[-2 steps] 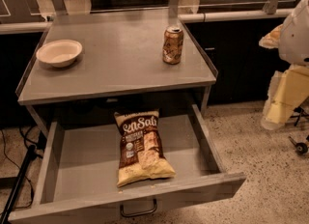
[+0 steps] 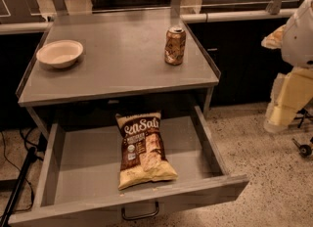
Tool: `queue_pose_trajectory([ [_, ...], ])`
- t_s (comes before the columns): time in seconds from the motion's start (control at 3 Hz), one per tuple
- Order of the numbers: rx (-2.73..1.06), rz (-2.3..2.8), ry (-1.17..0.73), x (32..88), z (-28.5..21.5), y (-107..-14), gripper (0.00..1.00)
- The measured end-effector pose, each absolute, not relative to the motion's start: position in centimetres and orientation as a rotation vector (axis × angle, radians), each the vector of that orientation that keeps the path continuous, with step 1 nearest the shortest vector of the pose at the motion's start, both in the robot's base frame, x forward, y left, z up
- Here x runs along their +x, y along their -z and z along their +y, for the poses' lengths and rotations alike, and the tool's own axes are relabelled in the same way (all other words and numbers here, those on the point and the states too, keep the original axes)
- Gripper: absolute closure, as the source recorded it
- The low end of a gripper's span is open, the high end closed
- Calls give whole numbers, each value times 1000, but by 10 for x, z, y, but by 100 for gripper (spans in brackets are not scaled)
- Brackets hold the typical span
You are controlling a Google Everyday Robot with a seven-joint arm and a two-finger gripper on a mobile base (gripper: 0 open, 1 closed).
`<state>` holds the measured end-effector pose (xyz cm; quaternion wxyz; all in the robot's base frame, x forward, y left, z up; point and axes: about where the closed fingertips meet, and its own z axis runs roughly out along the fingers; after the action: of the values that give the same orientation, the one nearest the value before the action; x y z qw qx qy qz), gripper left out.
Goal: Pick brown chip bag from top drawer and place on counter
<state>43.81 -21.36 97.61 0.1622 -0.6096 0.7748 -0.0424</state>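
Note:
The brown chip bag (image 2: 142,150) lies flat in the open top drawer (image 2: 83,162), dark brown end toward the back and pale yellow end toward the front panel. The drawer's dark loop handle (image 2: 140,214) shows at the bottom. The grey metal counter (image 2: 117,59) sits directly above the drawer. My gripper (image 2: 276,118) hangs at the far right edge, pale yellow below a white arm segment (image 2: 301,30), beside the counter and well clear of the bag. It holds nothing that I can see.
A small brown-gold drink can (image 2: 174,45) stands at the counter's right rear. A pale bowl (image 2: 59,54) sits at its left. A dark-fronted long counter with a pale rail (image 2: 244,14) runs behind. Speckled floor (image 2: 264,172) lies to the right.

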Motion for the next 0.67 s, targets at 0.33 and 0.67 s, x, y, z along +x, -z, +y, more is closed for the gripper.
queue_pose_trajectory([
  [0.33,-1848,2109,85,443,-183,-963,0],
  [0.67,-1917,2045,51,451,-160,-954,0],
])
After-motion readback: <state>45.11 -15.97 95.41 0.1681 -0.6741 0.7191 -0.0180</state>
